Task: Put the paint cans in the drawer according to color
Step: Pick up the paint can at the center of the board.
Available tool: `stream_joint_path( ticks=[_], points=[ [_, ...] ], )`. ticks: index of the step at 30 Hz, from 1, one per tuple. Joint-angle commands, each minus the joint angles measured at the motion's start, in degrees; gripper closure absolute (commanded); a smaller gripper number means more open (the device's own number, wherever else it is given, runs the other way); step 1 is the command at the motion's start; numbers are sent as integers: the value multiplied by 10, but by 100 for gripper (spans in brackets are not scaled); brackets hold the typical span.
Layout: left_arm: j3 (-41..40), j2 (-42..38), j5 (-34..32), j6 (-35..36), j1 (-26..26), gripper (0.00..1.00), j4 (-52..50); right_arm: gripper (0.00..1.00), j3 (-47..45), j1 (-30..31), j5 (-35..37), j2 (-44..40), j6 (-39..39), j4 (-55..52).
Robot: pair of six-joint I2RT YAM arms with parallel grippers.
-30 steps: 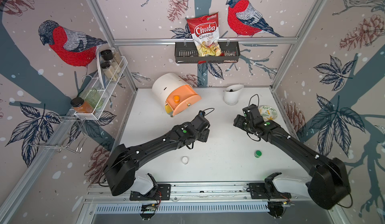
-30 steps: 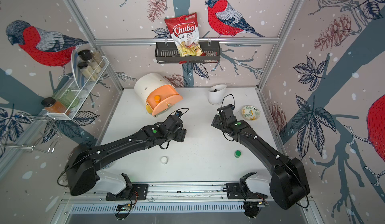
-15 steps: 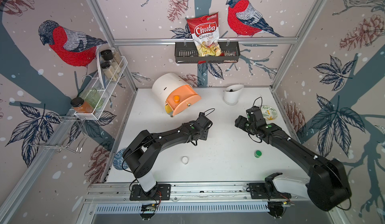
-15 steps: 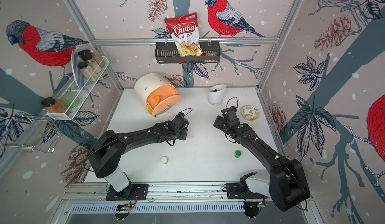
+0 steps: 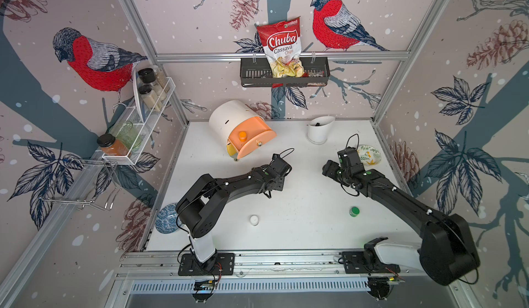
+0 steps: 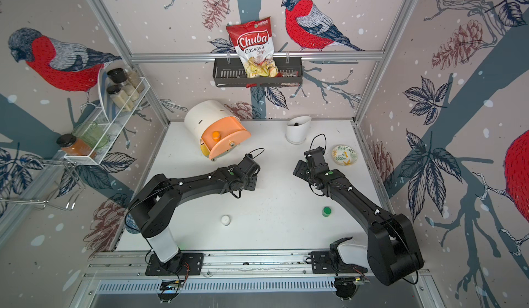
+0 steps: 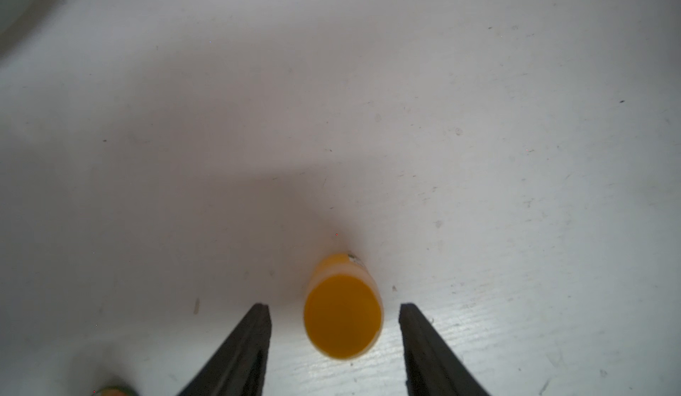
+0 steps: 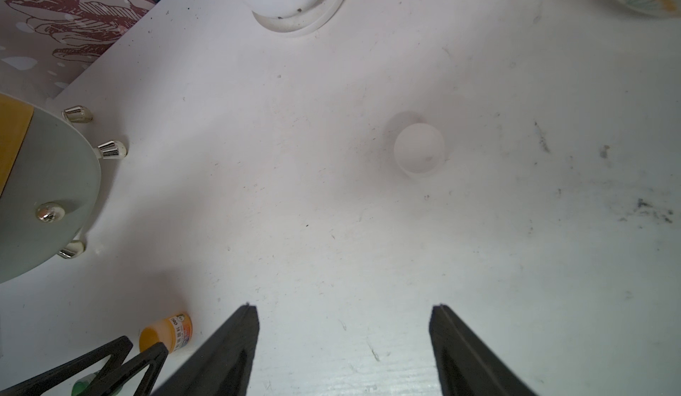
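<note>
An orange paint can (image 7: 342,320) stands on the white table between the fingers of my left gripper (image 7: 333,307). The gripper is open, with a gap on each side of the can. The right wrist view shows the same can (image 8: 166,333) beside those fingers (image 8: 110,361), with a green can (image 8: 86,388) close by. My right gripper (image 8: 344,307) is open and empty, and a white can (image 8: 419,149) stands ahead of it. In both top views the drawer chest (image 5: 229,120) has its peach drawer (image 5: 253,146) pulled out, and an orange can (image 5: 242,135) sits in it. A white can (image 5: 254,220) and a green can (image 5: 354,211) stand near the front.
A white slant-rimmed cup (image 5: 319,130) stands at the back. A patterned bowl (image 5: 369,154) lies by the right wall. A blue plate (image 5: 167,217) sits at the left edge. A wire rack with jars (image 5: 143,114) and a black basket with a chips bag (image 5: 283,71) hang on the walls.
The left arm has folded, raising its elbow, while its wrist has stayed over the same place on the table. The right arm has hardly moved.
</note>
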Motion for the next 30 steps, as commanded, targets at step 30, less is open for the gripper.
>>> stream_joint_path(
  ticks=[30],
  points=[
    [253,-65,-1,100,-15,76,-207,21,4,-5,8,22,-10,-5]
  ],
)
